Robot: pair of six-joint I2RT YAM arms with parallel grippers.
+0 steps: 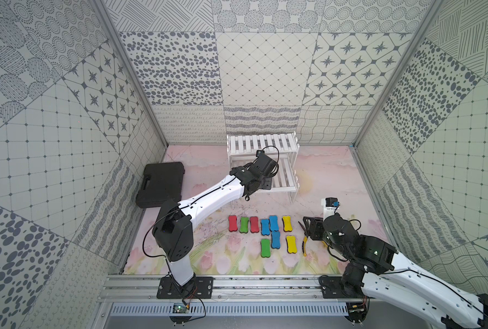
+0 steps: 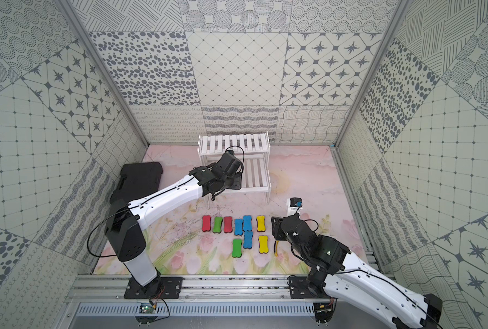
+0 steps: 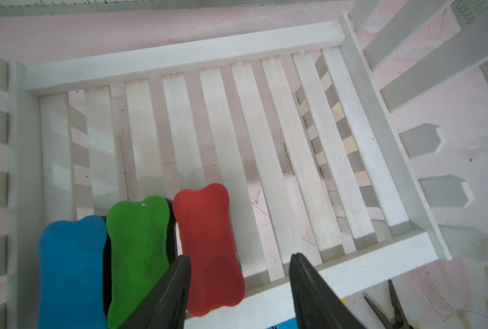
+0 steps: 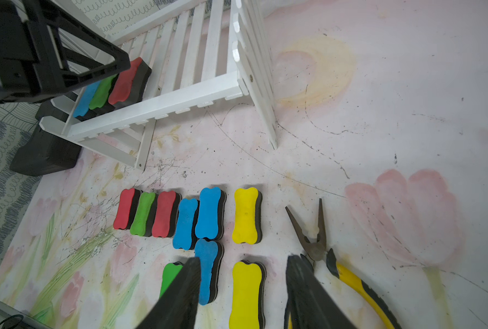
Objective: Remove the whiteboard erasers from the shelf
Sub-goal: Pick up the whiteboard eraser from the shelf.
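Hovers the left gripper (image 3: pixel 239 256) over the lower tier of the white slatted shelf (image 3: pixel 180 51), jaws parted astride the red bone-shaped foam eraser (image 3: pixel 208 247) beside a green eraser (image 3: pixel 137 256) and a blue eraser (image 3: pixel 72 270), and hangs the right gripper (image 4: pixel 242 258), spread and empty, above nine erasers (image 4: pixel 245 216) on the floral mat (image 4: pixel 379 114).

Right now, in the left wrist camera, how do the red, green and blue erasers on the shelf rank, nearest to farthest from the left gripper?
From the left gripper:
1. Red eraser, lying partly between its jaws.
2. Green eraser, middle of the row.
3. Blue eraser, beside the side rail of the shelf.
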